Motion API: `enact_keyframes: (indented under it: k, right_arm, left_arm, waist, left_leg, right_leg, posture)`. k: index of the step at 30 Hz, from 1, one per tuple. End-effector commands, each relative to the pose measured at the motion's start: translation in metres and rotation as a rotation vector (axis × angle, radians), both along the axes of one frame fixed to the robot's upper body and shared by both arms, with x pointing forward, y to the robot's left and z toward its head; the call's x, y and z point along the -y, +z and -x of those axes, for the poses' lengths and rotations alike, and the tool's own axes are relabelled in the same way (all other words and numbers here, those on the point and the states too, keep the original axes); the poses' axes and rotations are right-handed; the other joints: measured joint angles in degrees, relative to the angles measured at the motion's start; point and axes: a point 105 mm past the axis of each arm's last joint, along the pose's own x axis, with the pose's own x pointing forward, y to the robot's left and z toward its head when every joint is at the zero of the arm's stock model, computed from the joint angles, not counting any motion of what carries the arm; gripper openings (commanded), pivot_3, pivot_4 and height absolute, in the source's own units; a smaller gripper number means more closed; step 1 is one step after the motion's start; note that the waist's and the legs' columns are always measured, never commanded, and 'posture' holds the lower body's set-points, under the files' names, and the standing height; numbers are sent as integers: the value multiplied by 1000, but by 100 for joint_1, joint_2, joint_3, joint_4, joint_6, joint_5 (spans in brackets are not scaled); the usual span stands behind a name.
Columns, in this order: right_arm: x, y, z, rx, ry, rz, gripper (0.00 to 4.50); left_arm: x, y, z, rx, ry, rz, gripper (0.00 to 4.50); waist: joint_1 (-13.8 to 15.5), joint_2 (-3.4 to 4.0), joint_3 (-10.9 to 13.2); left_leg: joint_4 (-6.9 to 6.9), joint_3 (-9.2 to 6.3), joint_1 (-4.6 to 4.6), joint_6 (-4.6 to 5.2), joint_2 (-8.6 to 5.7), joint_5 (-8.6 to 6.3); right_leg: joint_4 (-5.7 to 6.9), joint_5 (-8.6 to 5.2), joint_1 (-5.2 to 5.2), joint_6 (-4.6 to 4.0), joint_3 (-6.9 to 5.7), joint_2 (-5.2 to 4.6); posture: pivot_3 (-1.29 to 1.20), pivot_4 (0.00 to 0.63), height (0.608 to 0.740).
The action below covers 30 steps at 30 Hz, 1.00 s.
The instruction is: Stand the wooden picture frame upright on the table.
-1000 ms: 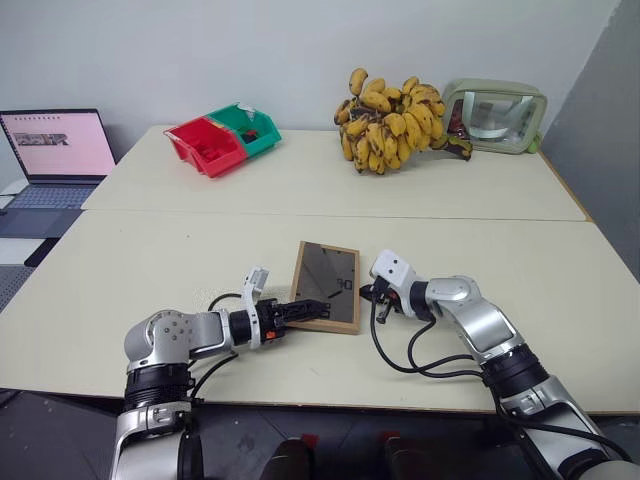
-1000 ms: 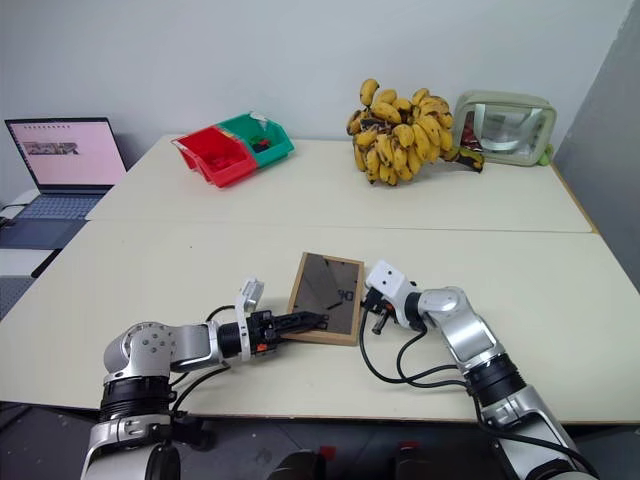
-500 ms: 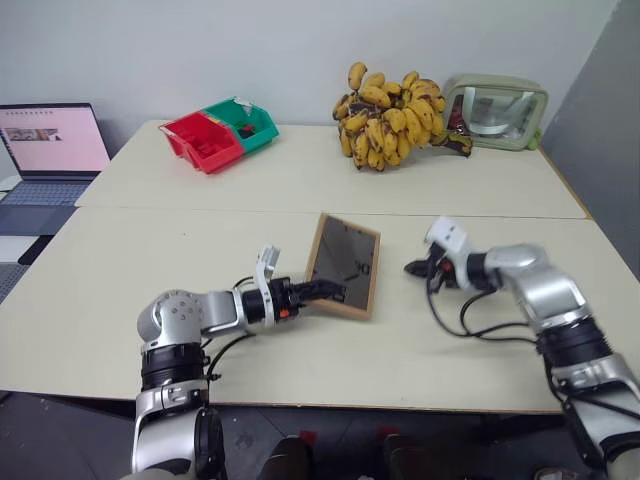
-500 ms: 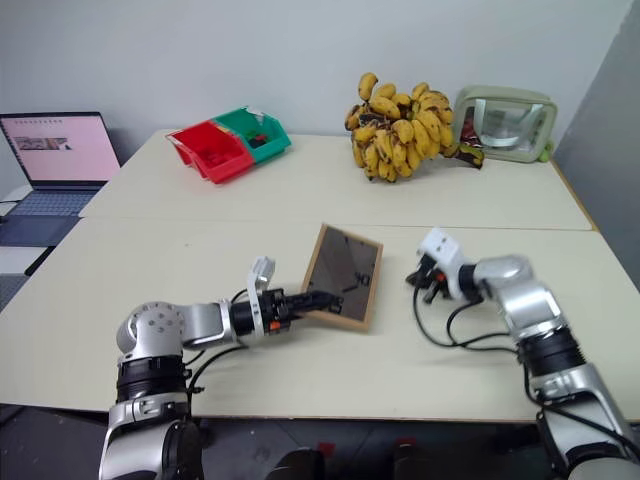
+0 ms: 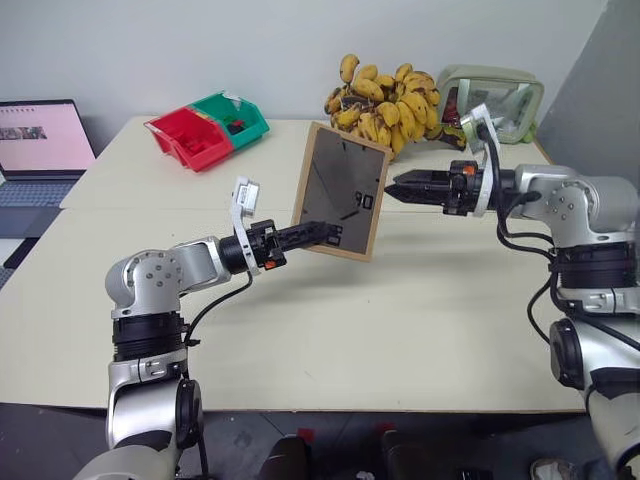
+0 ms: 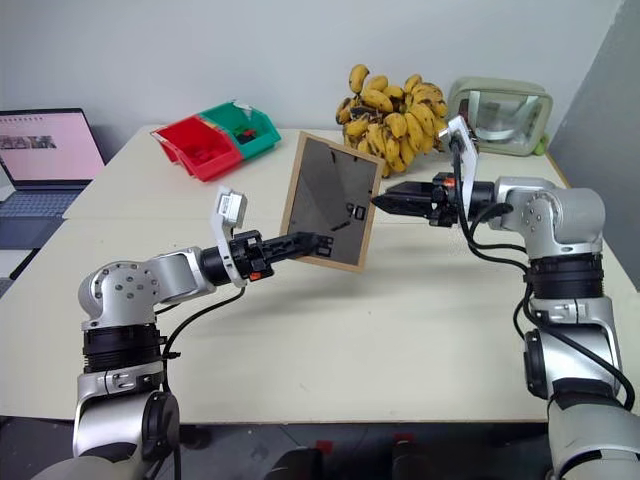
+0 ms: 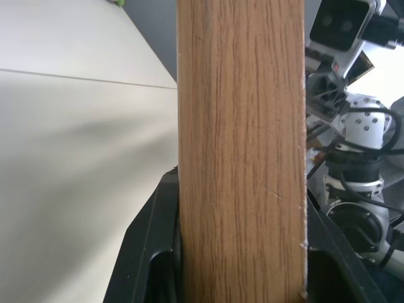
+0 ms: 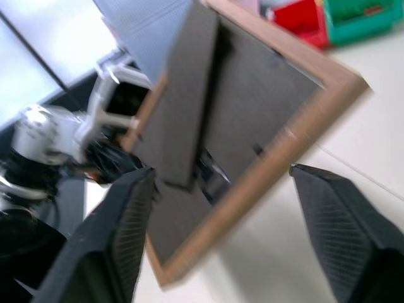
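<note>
The wooden picture frame [image 5: 335, 190] hangs in the air above the table [image 5: 400, 320], nearly upright, with its dark grey back and black numerals toward me. My left gripper [image 5: 325, 232] is shut on its left edge. In the left wrist view the wood edge [image 7: 240, 126] fills the space between the black fingers [image 7: 151, 252]. My right gripper [image 5: 392, 187] points level at the frame's right edge from the right. It is open, and in the right wrist view its fingers [image 8: 120, 240] stand wide on either side of the frame's back [image 8: 252, 120]. I cannot tell whether it touches.
A bunch of bananas [image 5: 385, 95] and a grey-green rounded case [image 5: 500, 100] sit at the far right of the table. Red and green bins [image 5: 205, 130] are at the far left. A laptop [image 5: 40, 135] stands on a side surface to the left.
The left gripper has lifted the frame off the table and tilted it from flat to nearly upright. The right arm rose to the frame's right edge and its gripper opened.
</note>
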Motion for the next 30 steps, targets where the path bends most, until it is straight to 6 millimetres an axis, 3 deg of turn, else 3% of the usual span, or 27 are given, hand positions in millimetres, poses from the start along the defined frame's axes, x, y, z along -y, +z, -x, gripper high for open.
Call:
enact_keyframes:
  k: [1, 10, 18, 22, 30]
  right_arm:
    - [-11, 20, 3, 75, 36, -42, 4482]
    - [-44, 13, -15, 183, -21, 45, 4482]
    - [-76, 21, 16, 167, 162, -24, 4482]
    - [-67, 30, 36, 114, 267, -98, 4482]
    - [-40, 20, 45, 83, 259, -80, 4482]
  left_arm:
    - [1, 28, 2, 119, -21, 31, 1292]
    - [4, 29, 1, 132, -37, 18, 1292]
    - [5, 27, 2, 123, -45, 11, 1292]
    - [3, 22, 6, 99, -55, 1, 1292]
    - [1, 14, 16, 47, -84, 3, 1292]
  waist:
    - [1, 0, 0]
    - [-19, 1, 0]
    - [-20, 1, 0]
    - [-17, 1, 1]
    - [-15, 1, 0]
  left_leg:
    - [-3, -1, 0, 0, 0, 0]
    - [-5, 0, 0, 0, 0, 0]
    - [-7, 1, 0, -4, 2, 2]
    - [-7, -1, 0, -2, 2, 1]
    - [-6, 0, 0, 2, 0, -1]
  right_leg:
    - [-2, 0, 0, 0, -1, 0]
    - [-2, 0, -2, 0, 0, 0]
    - [-2, 0, -2, 0, 0, -1]
    - [-2, 0, -2, 0, -1, -2]
    - [-2, 0, -1, 0, 0, -2]
  posture:
    - [0, 150, 740]
    - [0, 150, 740]
    - [0, 150, 740]
    - [0, 150, 740]
    - [0, 150, 740]
